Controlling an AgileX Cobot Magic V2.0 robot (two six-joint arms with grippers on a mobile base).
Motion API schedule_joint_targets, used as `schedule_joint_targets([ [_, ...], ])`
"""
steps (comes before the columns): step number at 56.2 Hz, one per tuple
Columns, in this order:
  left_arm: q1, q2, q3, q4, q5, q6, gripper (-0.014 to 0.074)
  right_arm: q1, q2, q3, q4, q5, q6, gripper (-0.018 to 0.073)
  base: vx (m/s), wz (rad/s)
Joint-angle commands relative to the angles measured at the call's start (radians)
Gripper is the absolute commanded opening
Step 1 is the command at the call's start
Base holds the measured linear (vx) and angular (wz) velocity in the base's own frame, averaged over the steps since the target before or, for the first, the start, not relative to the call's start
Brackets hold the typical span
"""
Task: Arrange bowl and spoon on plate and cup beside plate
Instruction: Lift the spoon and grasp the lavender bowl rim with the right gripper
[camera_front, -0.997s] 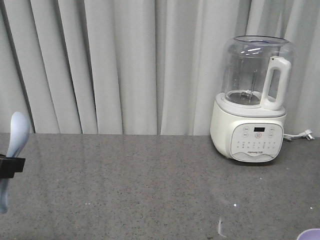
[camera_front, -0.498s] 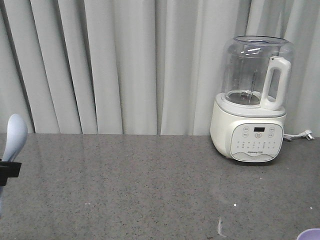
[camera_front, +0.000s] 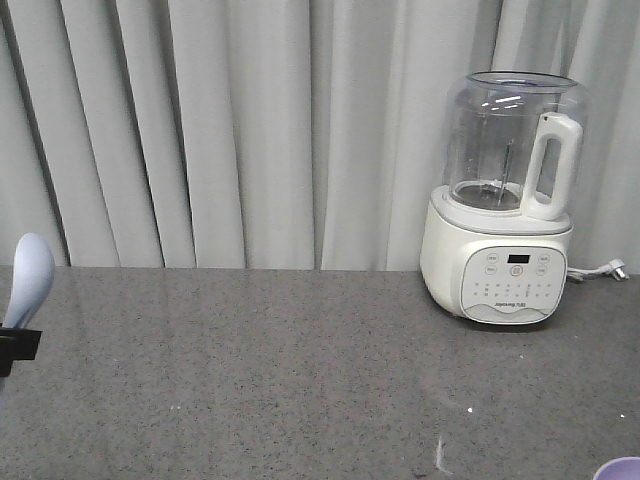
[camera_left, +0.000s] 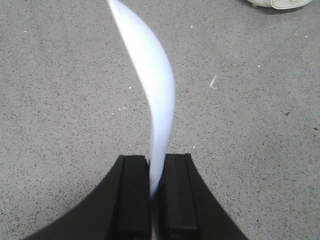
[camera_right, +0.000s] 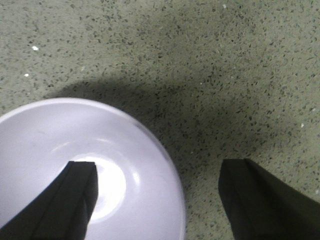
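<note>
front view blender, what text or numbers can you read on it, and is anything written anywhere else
"Joyoung": my best reading of the small print under the buttons on the blender's control panel, only just legible.
Button labels: too small to read.
Display: dark, no digits readable.
Spoon, bowl, countertop: no writing visible.

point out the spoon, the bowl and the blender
spoon (camera_left: 160, 90), left wrist view, middle of its curved body
bowl (camera_right: 75, 135), right wrist view, inside wall
blender (camera_front: 505, 275), front view, control panel on its base
</note>
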Motion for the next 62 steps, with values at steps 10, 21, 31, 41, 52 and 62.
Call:
schedule_joint_targets([
  [10, -0.005, -0.022, -0.028, -0.033, -0.059, 0.001, -0.0006, -0.006, 0.048, -0.033, -0.023, -0.080, -0.041, 0.0536, 0.00, 0.00],
  [21, -0.005, -0.022, -0.028, -0.034, -0.059, 0.001, -0.0006, -0.006, 0.091, -0.033, 0.001, -0.095, -0.084, 0.0488, 0.00, 0.00],
  [31, -0.005, -0.022, -0.028, -0.039, -0.059, 0.001, -0.0006, -0.006, 0.097, -0.033, 0.023, -0.111, -0.123, 0.0331, 0.00, 0.00],
  [41, -0.005, -0.022, -0.028, -0.039, -0.059, 0.001, -0.0006, -0.006, 0.097, -0.033, 0.030, -0.110, -0.136, -0.0016, 0.00, 0.00],
  [52, -0.005, -0.022, -0.028, -0.039, -0.056, 0.001, -0.0006, -0.006, 0.091, -0.033, 0.031, -0.104, -0.136, -0.0013, 0.00, 0.00],
  [62, -0.005, -0.022, -0.028, -0.039, -0.055, 0.001, -0.0006, -0.006, 0.041, -0.033, 0.046, -0.114, -0.136, -0.0011, 0.00, 0.00],
])
